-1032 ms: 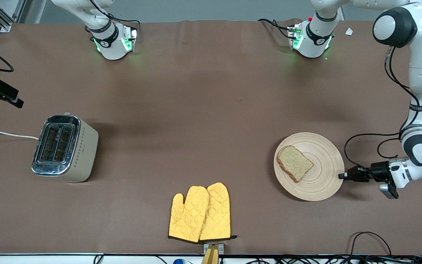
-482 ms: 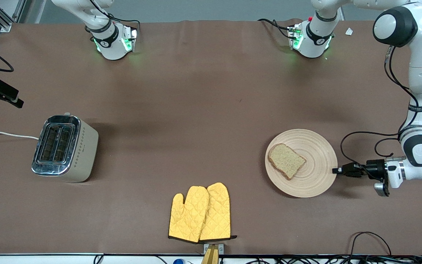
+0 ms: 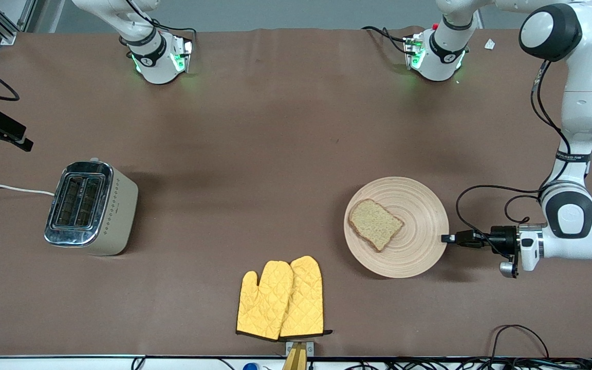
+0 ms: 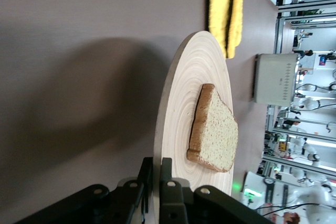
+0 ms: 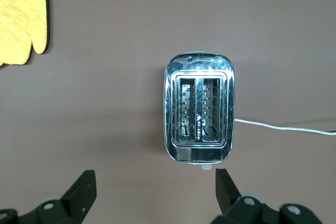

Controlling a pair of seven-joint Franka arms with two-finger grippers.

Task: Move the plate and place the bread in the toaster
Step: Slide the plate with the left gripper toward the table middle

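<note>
The round wooden plate (image 3: 419, 205) is held up off the table toward the left arm's end, with the brown bread (image 3: 375, 224) flat on it. My left gripper (image 3: 447, 238) is shut on the plate's rim at the edge toward the left arm's end. In the left wrist view my left gripper (image 4: 156, 162) clamps the rim of the plate (image 4: 194, 77), one finger above and one below, and the bread (image 4: 215, 135) rests just past them. The toaster (image 3: 90, 207) stands toward the right arm's end, slots up. My right gripper (image 5: 155, 182) hangs open high over the toaster (image 5: 199, 114), holding nothing.
A pair of yellow oven mitts (image 3: 280, 298) lies near the table's front edge, nearer the camera than the plate. The toaster's white cord (image 3: 8, 188) runs off the right arm's end of the table. Black cables (image 3: 519, 334) trail near the front edge.
My left gripper has moved the plate with the bread toward the right arm's end of the table, staying shut on the rim. The right arm has not moved.
</note>
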